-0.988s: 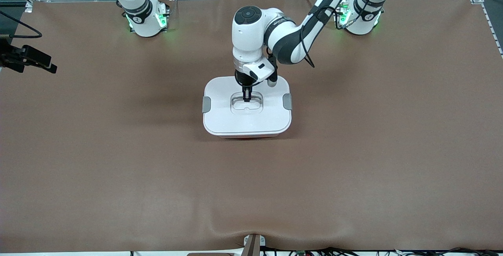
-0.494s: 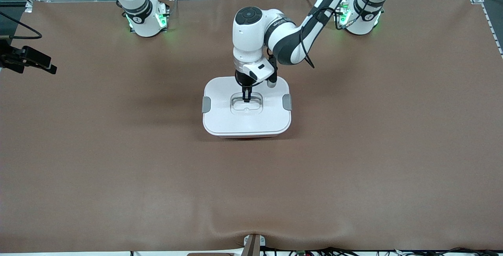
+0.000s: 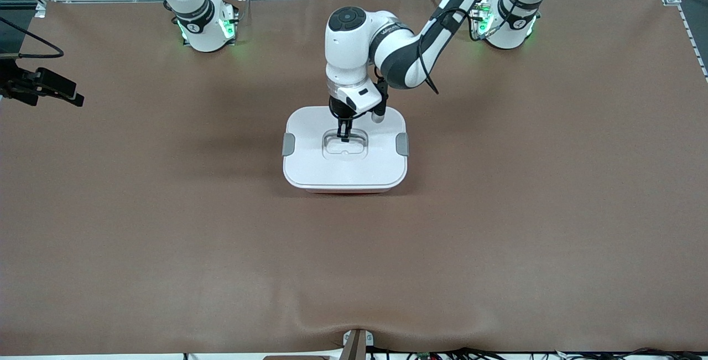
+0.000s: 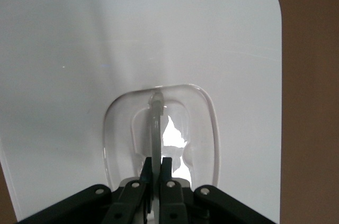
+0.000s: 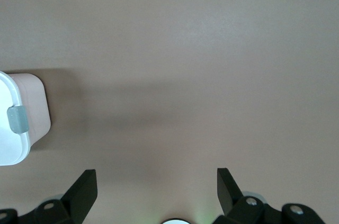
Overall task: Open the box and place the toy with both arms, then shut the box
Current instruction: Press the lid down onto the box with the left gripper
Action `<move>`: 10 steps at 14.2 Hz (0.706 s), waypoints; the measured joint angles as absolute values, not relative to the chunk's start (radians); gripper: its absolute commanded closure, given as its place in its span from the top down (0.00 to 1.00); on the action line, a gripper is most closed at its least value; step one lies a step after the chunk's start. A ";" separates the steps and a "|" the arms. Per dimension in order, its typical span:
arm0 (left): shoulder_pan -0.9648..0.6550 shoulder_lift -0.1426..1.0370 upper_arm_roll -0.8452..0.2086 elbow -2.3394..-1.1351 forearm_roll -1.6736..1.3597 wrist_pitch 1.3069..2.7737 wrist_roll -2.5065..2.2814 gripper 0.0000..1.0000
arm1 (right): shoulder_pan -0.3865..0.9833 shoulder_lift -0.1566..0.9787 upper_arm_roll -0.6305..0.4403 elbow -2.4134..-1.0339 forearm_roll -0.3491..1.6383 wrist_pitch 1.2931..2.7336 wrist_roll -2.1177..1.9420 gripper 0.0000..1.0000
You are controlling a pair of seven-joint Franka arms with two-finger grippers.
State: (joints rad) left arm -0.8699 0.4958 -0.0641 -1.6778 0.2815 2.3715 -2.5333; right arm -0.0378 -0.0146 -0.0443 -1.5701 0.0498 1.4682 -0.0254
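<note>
right gripper (image 5: pixel 153 187): up in the air over bare worktop toward the right arm's end, well apart from the box. Fingers (image 5: pixel 82 189) spread wide, nothing between them. This arm waits.
worktop (image 3: pixel 166 227): flat, matte brown sheet, slight ripple at the edge nearest the front camera.
box (image 3: pixel 345 151): mid-worktop, between the two arm bases and nearer the front camera than both. Upright, lid on. Long axis runs along the line from the right arm's end to the left arm's end.
box shape: rounded rectangle, soft corners. Pale pink tub wall shows under the lid rim (image 5: pixel 33 107).
lid (image 3: pixel 359 169): white, smooth, glossy plastic, slightly domed, sits flush on the tub.
clips (image 3: pixel 288 144): two grey tabs, one at each short end of the lid, lying flat against the sides.
handle (image 4: pixel 155 128): clear plastic bar in an oval recess at lid centre; thin, translucent. It runs along the box's long axis.
left gripper (image 3: pixel 344 134): reaching straight down into the recess at lid centre. Fingers (image 4: pixel 167 173) pressed together on the handle, pinching the clear bar between them.
left arm (image 3: pixel 409 56): comes from its base, elbows over the worktop, wrist vertical above the lid. White shell, black bands, dark round joint cap on top.
toy: not visible in any view.
</note>
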 measured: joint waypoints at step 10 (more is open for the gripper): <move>-0.868 0.492 -0.063 -1.680 0.282 2.354 -2.489 1.00 | -0.030 -0.015 -0.043 -1.558 0.051 1.494 -0.025 1.00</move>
